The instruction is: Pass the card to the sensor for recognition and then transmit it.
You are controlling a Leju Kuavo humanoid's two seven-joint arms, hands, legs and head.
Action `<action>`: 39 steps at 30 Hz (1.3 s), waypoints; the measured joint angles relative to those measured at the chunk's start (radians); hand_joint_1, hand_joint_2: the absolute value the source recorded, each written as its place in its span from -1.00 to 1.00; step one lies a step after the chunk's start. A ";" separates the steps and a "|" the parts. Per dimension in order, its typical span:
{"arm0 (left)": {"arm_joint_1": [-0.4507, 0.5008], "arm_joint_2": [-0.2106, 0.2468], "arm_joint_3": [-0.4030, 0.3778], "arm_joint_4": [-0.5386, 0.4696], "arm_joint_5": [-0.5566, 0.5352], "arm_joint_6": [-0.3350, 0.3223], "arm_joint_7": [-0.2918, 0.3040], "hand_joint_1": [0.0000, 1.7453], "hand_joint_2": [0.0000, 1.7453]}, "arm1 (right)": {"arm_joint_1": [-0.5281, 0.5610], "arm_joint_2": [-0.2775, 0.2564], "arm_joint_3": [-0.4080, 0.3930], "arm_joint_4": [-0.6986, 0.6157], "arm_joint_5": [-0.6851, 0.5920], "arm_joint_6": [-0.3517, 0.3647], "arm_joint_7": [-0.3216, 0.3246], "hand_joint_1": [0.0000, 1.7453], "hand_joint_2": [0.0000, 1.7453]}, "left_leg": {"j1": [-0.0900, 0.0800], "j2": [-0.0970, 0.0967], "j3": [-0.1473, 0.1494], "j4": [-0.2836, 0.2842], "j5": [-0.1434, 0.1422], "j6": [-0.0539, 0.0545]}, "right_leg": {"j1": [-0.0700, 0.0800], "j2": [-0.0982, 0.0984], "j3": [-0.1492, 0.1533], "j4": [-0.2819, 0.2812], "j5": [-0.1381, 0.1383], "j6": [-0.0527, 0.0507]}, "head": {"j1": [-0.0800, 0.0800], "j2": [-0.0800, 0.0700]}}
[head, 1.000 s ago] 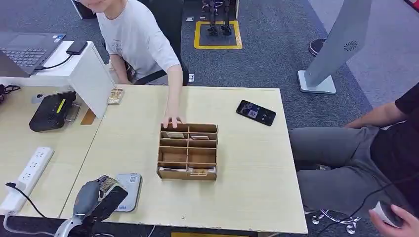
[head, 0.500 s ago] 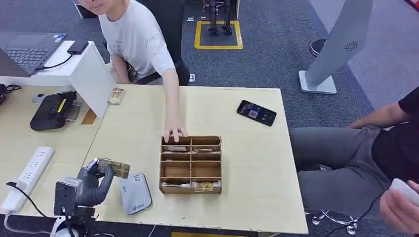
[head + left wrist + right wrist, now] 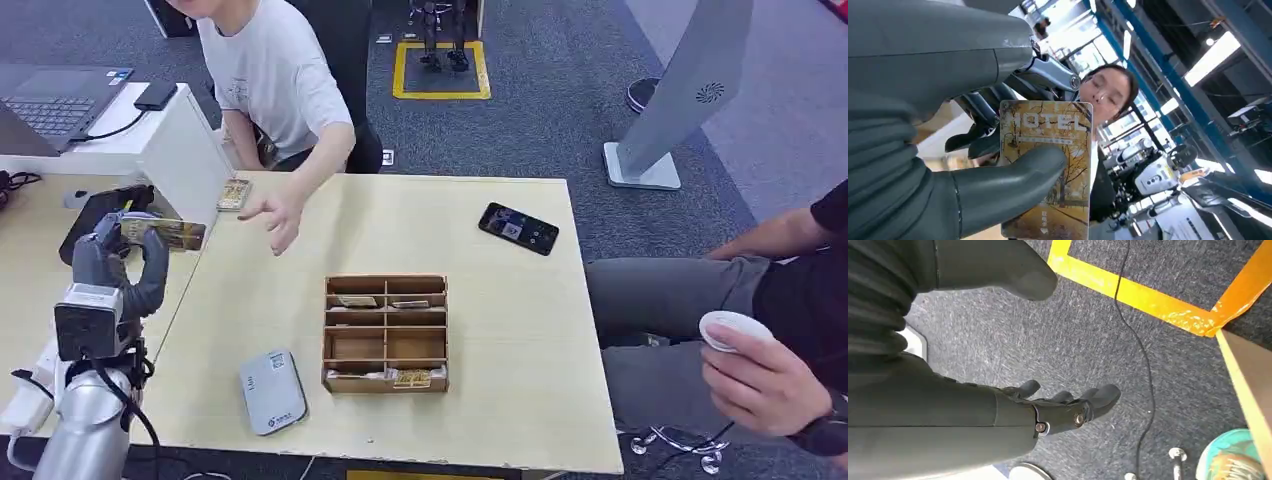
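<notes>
- Head view: the left hand [image 3: 118,262] is raised at the table's left edge and pinches a hotel key card [image 3: 165,234], which juts out past the fingers toward the table's middle with its long axis roughly level.
- The person's open hand [image 3: 272,215] reaches in beyond the card, near it but apart; I judge the hand-over turns on closing that gap along the card's long axis.
- The grey card reader [image 3: 271,391] lies flat on the wooden table [image 3: 500,380], nearer the robot than the raised card, just beside the compartment box [image 3: 385,320].
- Left wrist view: the thumb [image 3: 1003,185] presses across the card's face, dark fingers behind.
- Right wrist view: the right hand [image 3: 1068,405] hangs over carpet, fingers loosely apart, holding nothing; the left is plainly nearer.
</notes>
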 joint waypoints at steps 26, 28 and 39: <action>-0.205 0.176 -0.093 0.229 -0.540 0.220 0.092 -1.00 1.00 | -0.021 -0.013 0.087 0.014 0.010 0.028 0.018 -1.00 1.00 | 0.000 0.003 0.000 0.000 0.000 0.000 | 0.000 0.003 -0.001 0.000 0.000 0.000 | -0.001 0.000; -0.205 0.180 -0.101 0.231 -0.510 0.196 0.092 -1.00 1.00 | -0.021 -0.013 0.090 0.014 0.005 0.028 0.016 -1.00 1.00 | 0.000 0.004 0.000 0.000 0.000 0.000 | 0.000 0.003 -0.001 0.000 0.000 0.000 | -0.001 0.000; -0.215 0.143 -0.113 0.229 -0.304 0.010 0.218 -1.00 1.00 | -0.010 -0.013 0.094 0.015 -0.024 0.015 0.032 -1.00 1.00 | 0.000 0.003 0.000 0.000 0.000 0.000 | 0.000 0.003 -0.002 0.000 0.000 0.000 | -0.001 0.000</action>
